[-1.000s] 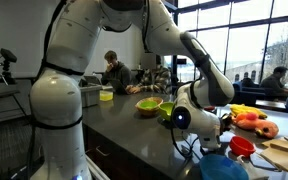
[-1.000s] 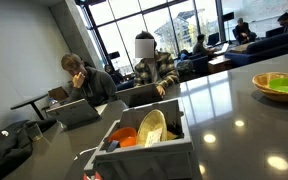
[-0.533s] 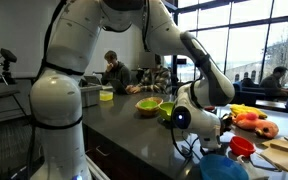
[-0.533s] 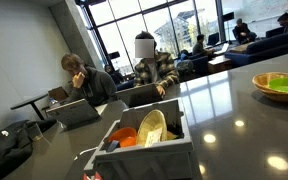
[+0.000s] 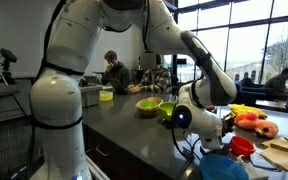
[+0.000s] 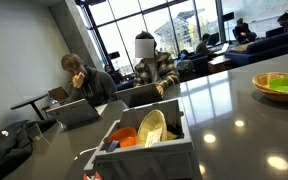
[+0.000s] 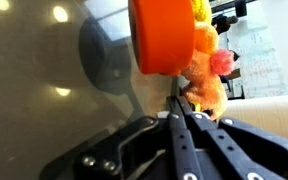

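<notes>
When viewed from the wrist camera, black two-finger claw (image 7: 174, 104) closed right up, fingers (image 7: 191, 140) pressed flat against each other with nothing visible between them. Just beyond the fingertips, round orange plastic cup (image 7: 164, 35) on the glossy dark grey countertop (image 7: 54, 70), near the claw but apart from it. Beside the cup, orange-and-pink soft toy (exact kind unclear), close to the fingertips; contact not decidable. In an exterior view, white robot arm (image 5: 199, 60) bent low over the counter's far end, with a lime-green plastic bowl (image 5: 149, 105) behind it, a round blue bowl (image 5: 224, 167) in front and a pale wooden cutting board (image 5: 284, 150) off to the side. In an exterior view, grey plastic bin (image 6: 149, 158) holding orange and yellow dishes, well apart from the arm.
</notes>
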{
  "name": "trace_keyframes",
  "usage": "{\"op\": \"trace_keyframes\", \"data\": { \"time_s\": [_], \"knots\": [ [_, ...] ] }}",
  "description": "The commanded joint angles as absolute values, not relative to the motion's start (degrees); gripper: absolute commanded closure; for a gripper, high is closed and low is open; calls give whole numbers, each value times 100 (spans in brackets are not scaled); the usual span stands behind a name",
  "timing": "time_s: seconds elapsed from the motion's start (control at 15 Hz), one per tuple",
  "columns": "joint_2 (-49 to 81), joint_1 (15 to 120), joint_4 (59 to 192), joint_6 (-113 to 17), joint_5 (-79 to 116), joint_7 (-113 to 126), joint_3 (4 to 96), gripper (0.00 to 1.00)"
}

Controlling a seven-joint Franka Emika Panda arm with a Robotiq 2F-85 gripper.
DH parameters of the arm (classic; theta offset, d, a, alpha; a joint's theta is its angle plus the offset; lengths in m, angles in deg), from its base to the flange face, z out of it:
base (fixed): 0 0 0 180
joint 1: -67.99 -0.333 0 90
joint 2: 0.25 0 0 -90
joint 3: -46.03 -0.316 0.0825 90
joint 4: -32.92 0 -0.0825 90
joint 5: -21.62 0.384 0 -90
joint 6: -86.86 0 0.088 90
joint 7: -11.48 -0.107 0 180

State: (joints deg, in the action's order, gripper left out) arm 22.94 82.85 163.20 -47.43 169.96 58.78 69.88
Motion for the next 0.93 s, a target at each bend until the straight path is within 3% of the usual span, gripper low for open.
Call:
{"op": "trace_keyframes", "data": {
  "time_s": [0.0, 0.87],
  "knots": [
    [2177, 8242, 16349, -4866, 17010, 5881, 7081, 99],
    [1602, 8225, 16702, -4889, 16637, 5981, 7135, 99]
  ]
}}
